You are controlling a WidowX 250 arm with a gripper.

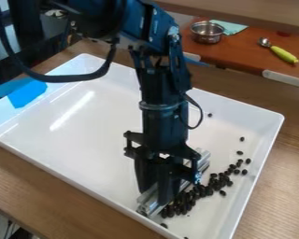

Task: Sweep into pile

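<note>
The black gripper (157, 195) hangs low over the right part of a white tray (96, 135), its fingers closed on a silvery metal bar (149, 207). One finger stands on each side of the bar, which lies slantwise from lower left to upper right. Along the bar's right side, small dark beans (205, 190) form a long, dense band. Several beans lie loose farther up toward the tray's right wall, and a few are near the front edge. The fingers and arm cover part of the bar.
The tray's raised walls surround the work, with blue tape (27, 93) at its left corner. Behind it on an orange-brown surface are a metal bowl (207, 32), a green cloth (232, 27) and a spoon with a yellow-green handle (284, 54).
</note>
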